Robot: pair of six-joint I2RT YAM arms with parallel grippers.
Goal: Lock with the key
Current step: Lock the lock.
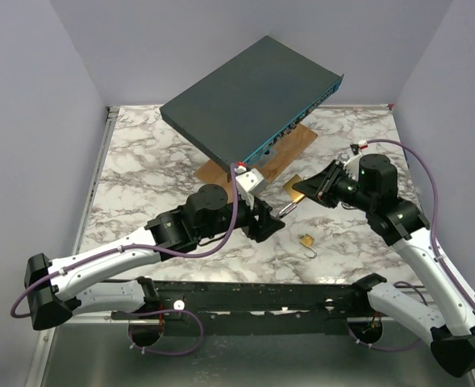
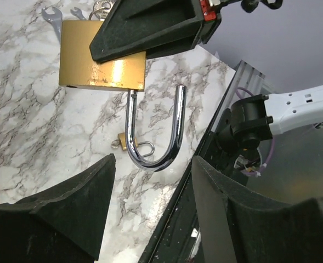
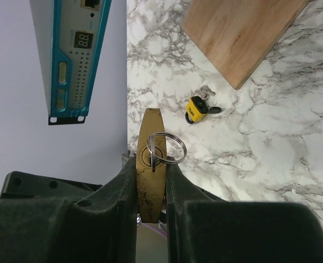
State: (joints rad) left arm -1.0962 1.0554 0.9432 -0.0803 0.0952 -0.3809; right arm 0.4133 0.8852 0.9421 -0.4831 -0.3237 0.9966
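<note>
I'm watching the right gripper [image 1: 311,189] pinching the big brass padlock [image 1: 293,190] between its fingers, at about 5 o'clock from the wooden board [image 1: 289,149]. The right wrist cam is showing what the top cam isn't: the key [image 3: 152,156] sitting in the keyhole, with its ring [image 3: 169,148] hanging off. The left wrist cam is giving me the shackle [image 2: 156,137] swung open, its free leg off the body. The left gripper [image 1: 267,219] is hovering at the lock's 8 o'clock, fingers [image 2: 68,219] spread and gripping nothing. A small padlock [image 1: 306,240] is lying at its 6 o'clock.

The small padlock [image 1: 306,240] lies on the table [image 1: 140,161] before the large padlock [image 1: 293,190]; board [image 1: 300,143] behind, under the box [image 1: 253,93]
</note>
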